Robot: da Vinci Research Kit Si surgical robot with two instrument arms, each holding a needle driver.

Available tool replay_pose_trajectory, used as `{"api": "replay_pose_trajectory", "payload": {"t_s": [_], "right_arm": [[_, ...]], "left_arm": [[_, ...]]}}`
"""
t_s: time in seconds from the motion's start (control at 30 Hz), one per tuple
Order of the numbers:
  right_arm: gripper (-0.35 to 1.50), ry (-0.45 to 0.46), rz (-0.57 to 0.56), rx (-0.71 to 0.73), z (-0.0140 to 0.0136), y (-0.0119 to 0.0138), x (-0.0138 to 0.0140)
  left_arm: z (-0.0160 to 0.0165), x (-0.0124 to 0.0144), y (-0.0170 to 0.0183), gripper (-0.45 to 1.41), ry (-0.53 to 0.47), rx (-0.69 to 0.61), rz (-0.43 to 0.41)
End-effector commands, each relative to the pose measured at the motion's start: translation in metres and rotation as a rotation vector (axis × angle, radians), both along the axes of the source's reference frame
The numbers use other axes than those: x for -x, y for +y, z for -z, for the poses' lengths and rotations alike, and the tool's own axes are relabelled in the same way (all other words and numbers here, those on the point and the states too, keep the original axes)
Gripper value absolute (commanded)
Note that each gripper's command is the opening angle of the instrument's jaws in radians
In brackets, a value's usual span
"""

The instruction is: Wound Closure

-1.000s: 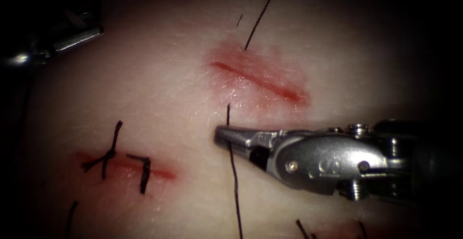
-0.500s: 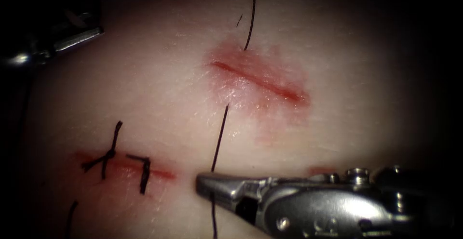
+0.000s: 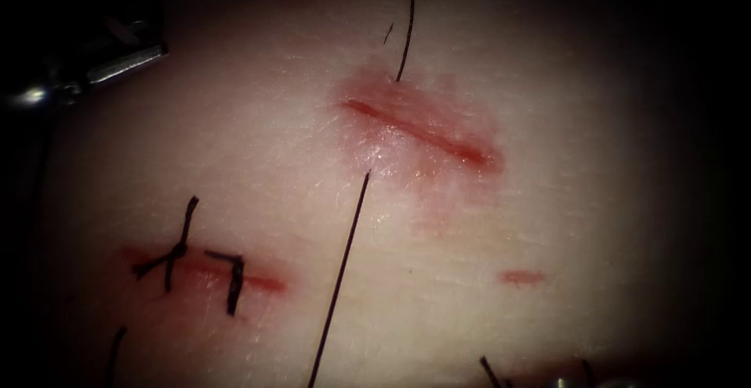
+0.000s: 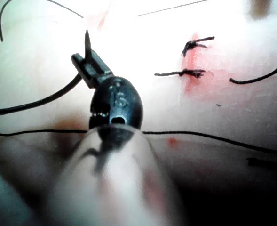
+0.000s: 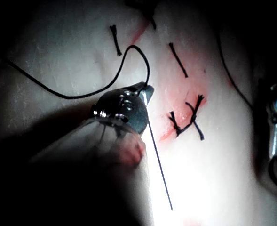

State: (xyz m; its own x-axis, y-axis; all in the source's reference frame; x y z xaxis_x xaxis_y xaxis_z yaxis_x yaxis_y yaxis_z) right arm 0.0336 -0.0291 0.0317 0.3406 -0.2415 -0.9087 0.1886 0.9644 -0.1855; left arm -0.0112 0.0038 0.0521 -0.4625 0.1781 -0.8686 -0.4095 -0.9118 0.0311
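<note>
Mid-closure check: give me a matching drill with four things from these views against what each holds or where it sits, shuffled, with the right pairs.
Things:
1. left tool
2. right tool
3. open cut
4. knotted stitches

States:
A. shut on the thread
B. across the second cut, lower left in the endoscope view
C. appears to hold the needle along its curve, out of the tissue
D. thread meets the tissue just above and just below it

Pairs: 1-C, 2-A, 3-D, 4-B
</note>
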Motion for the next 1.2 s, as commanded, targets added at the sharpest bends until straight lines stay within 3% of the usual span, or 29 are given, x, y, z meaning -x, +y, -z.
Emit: {"api": "replay_pose_trajectory", "payload": {"t_s": [0.03, 0.07, 0.1, 0.13, 0.2, 0.33, 0.5, 0.7, 0.83, 0.97, 1.0, 1.03, 1.07, 1.13, 1.2], "right_arm": [[-0.35, 0.010, -0.001, -0.033, 0.0004, -0.0004, -0.0010], [-0.35, 0.015, -0.021, -0.042, 0.0005, -0.0001, -0.0010], [0.76, 0.038, -0.087, -0.041, 0.0008, 0.0011, -0.0008], [1.10, 0.049, -0.114, -0.037, 0.0008, 0.0018, -0.0006], [1.33, 0.070, -0.169, -0.033, 0.0009, 0.0034, 0.0001], [1.48, 0.056, -0.277, 0.004, 0.0004, 0.0068, 0.0016], [1.48, 0.025, -0.310, 0.038, -0.0009, 0.0096, 0.0031], [1.46, 0.002, -0.329, 0.053, -0.0032, 0.0111, 0.0035], [1.41, -0.036, -0.303, 0.083, -0.0084, 0.0114, 0.0015], [1.38, -0.059, -0.306, 0.070, -0.0110, 0.0114, 0.0004], [1.26, -0.061, -0.305, 0.075, -0.0117, 0.0115, 0.0002], [1.26, -0.061, -0.305, 0.075, -0.0117, 0.0115, 0.0002], [1.01, -0.073, -0.298, 0.076, -0.0124, 0.0116, -0.0001], [0.94, -0.094, -0.280, 0.071, -0.0130, 0.0116, -0.0005], [0.71, -0.098, -0.267, 0.069, -0.0132, 0.0114, -0.0005]], "left_arm": [[-0.0006, 0.0005, -0.0001, -0.45, -0.001, 0.001, -0.001], [-0.0006, 0.0005, -0.0001, -0.45, -0.001, 0.001, -0.001], [-0.0006, 0.0005, -0.0001, -0.45, -0.001, 0.001, -0.001], [-0.0006, 0.0005, -0.0001, -0.45, -0.001, 0.001, -0.001], [-0.0006, 0.0005, -0.0001, -0.45, -0.001, 0.001, -0.001], [-0.0006, 0.0005, -0.0001, -0.45, -0.001, 0.001, -0.001], [-0.0006, 0.0005, -0.0001, -0.45, -0.001, 0.001, -0.001], [-0.0007, 0.0005, -0.0001, -0.45, -0.001, 0.002, -0.001], [-0.0007, 0.0006, -0.0002, -0.45, -0.001, 0.001, -0.003], [-0.0007, 0.0007, -0.0002, -0.45, 0.000, 0.001, -0.002], [-0.0008, 0.0007, -0.0002, -0.45, 0.000, 0.001, -0.002], [-0.0008, 0.0007, -0.0002, -0.45, 0.000, 0.001, -0.002], [-0.0008, 0.0008, -0.0002, -0.45, -0.002, 0.001, -0.003], [-0.0008, 0.0009, -0.0003, -0.45, -0.001, 0.002, -0.003], [-0.0008, 0.0009, -0.0003, -0.45, -0.001, 0.001, -0.006]]}}
